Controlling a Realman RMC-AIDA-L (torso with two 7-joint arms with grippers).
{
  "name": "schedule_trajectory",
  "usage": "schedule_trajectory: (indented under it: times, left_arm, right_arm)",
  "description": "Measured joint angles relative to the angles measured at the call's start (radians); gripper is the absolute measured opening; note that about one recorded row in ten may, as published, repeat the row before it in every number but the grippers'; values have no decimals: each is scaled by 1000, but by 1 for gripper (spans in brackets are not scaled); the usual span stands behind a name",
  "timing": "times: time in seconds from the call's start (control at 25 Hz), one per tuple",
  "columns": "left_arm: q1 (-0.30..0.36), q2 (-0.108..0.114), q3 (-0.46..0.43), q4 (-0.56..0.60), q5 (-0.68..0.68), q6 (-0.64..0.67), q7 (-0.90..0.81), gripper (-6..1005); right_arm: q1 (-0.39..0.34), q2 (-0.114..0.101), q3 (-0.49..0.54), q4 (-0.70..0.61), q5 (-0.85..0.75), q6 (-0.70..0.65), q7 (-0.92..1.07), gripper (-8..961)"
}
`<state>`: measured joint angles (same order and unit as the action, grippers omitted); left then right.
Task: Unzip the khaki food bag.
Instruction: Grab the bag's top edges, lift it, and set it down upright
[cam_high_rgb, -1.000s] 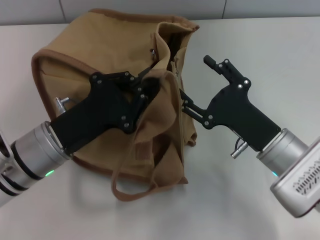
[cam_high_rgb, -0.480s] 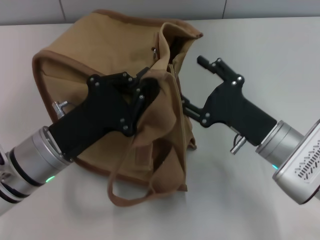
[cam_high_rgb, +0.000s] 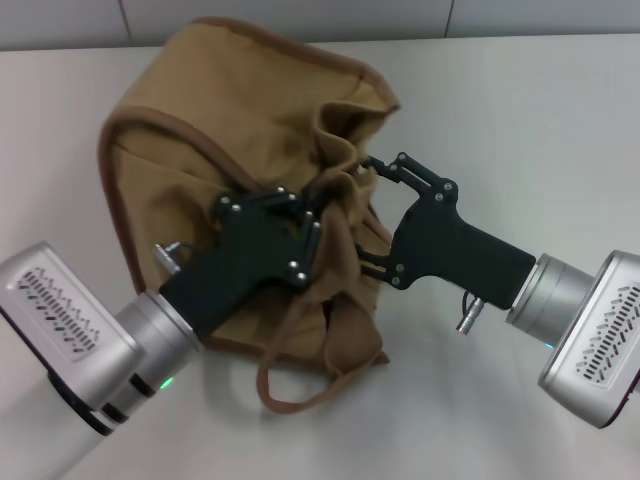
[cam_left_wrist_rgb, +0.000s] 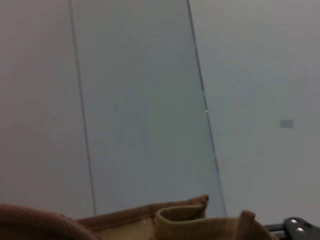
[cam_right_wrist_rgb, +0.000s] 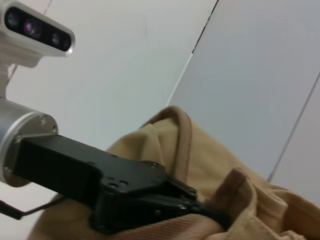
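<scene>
The khaki food bag (cam_high_rgb: 210, 120) lies slumped on the white table (cam_high_rgb: 540, 110), its top bunched into folds between the two claws. The left gripper (cam_high_rgb: 318, 205) reaches in from the near left side and is clamped narrow on a fold of canvas at the bag's crumpled opening (its fingertips are sunk in the cloth). Just across that fold, the right gripper (cam_high_rgb: 365, 175) comes in from the right with its fingers (cam_high_rgb: 400, 165) buried in the bunched fabric; they stand wide open. Below both claws, a strap handle (cam_high_rgb: 300, 385) loops loosely onto the table.
</scene>
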<state>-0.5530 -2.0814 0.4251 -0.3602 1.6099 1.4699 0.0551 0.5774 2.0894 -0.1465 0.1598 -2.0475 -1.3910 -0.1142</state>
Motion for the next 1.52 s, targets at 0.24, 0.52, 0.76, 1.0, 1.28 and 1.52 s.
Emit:
schedule_trajectory:
  times: [0.24,0.52,0.76,1.0,1.28,1.52]
  left_arm:
    - [70,0,-171,5,182,96,-2,55]
    - [124,4,-265,89,186,210,-136,56]
    - [111,4,-297,111,183,229,-182,57]
    - [100,8,-319,121,188,296,-205,58]
    - [89,7,-311,184,199,295,-292,59]
    - [92,10,-304,250,215,317,-392,60]
  right_arm:
    - [-60,-9,48,-98,33,-96,77,787]
    - [-95,-9,212,-237,34,-134,181,787]
    - [-107,-15,334,-247,34,-178,206,787]
    - [-107,-15,352,-296,34,-240,285,786]
    - [-108,-7,311,-286,10,-327,289,786]
    - [-81,-3,213,-196,5,-302,272,786]
